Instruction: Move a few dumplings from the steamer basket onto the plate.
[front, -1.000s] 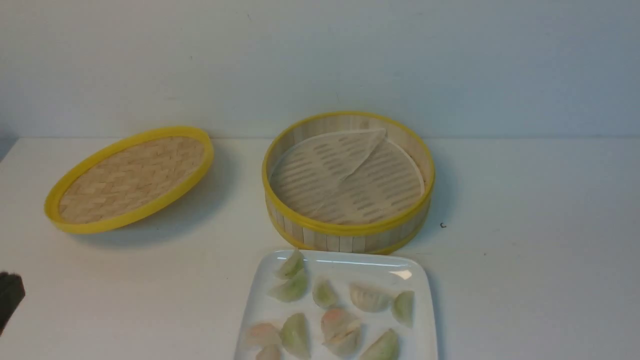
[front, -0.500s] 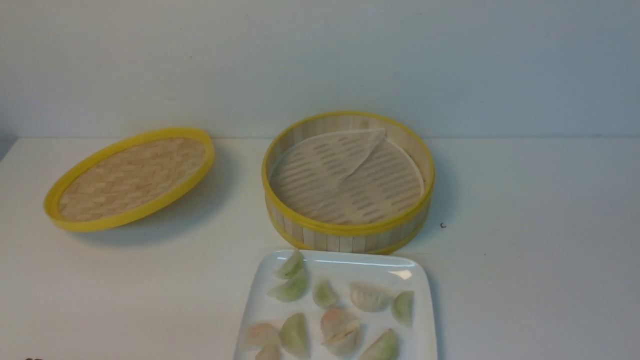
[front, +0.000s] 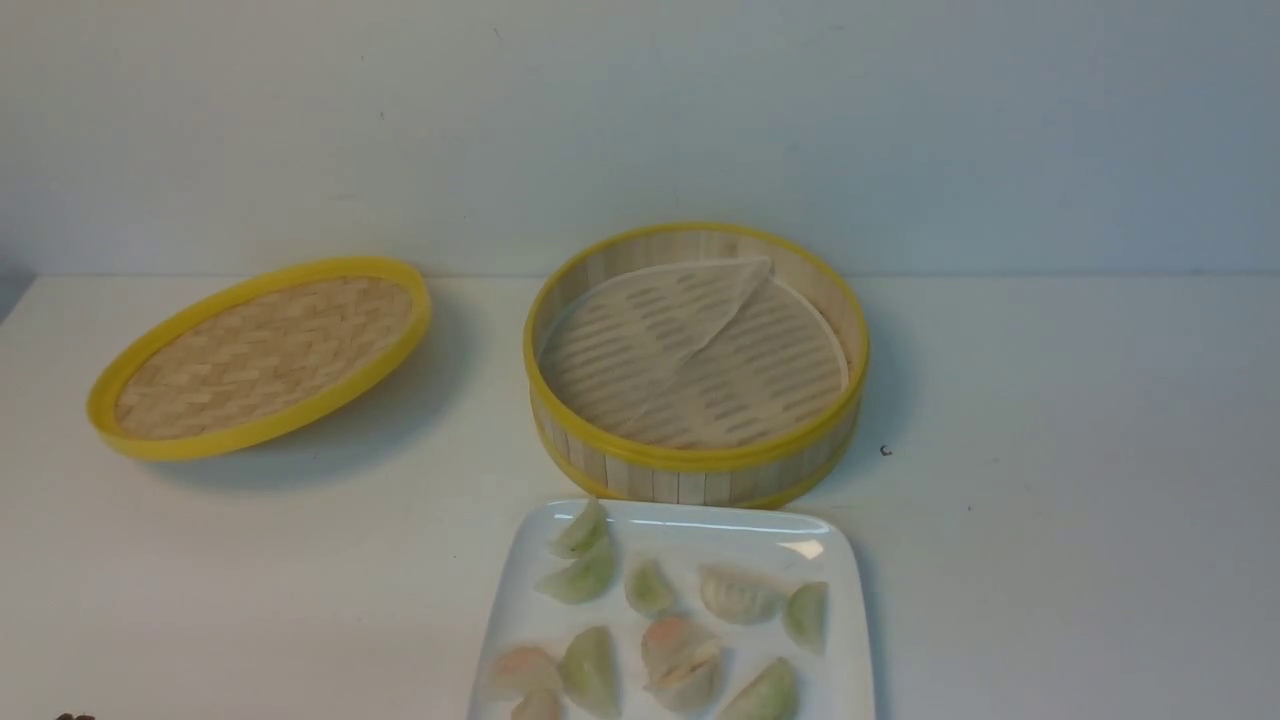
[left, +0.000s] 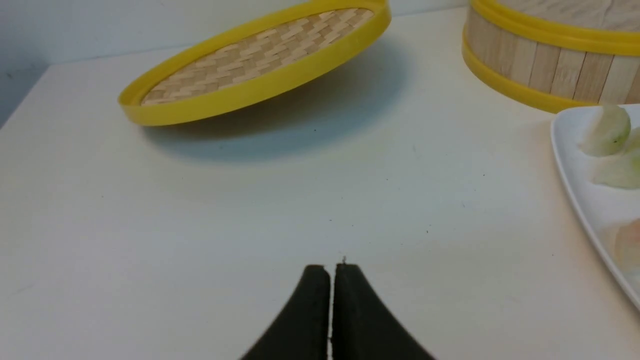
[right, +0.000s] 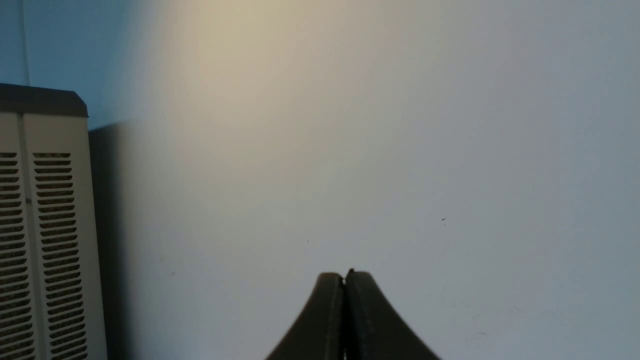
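White tabletop (front: 1050, 520) meets a pale wall behind. From the front neither arm shows, only the whole layout: the round steamer basket (front: 690, 470) with its upright bamboo slats and yellow rims stands mid-table, its thin liner sheet (front: 650, 330) folded back over the slatted floor, with no food visible inside. Just in front of it, very nearly touching, sits the glossy white rounded-square plate (front: 520, 590), where the pinkish dumplings (front: 672, 640) lie among pale green dumplings (front: 582, 578) and a whitish one (front: 738, 596). The flat woven lid (front: 260, 355) rests tilted, well to the left.

The left wrist view adds the left gripper (left: 330, 270), black curved fingers pressed together over bare table, holding nothing, with lid, basket and plate edge beyond. The right wrist view shows only the right gripper (right: 344, 277), likewise closed and empty, facing a plain wall and a louvred beige cabinet (right: 45, 235).
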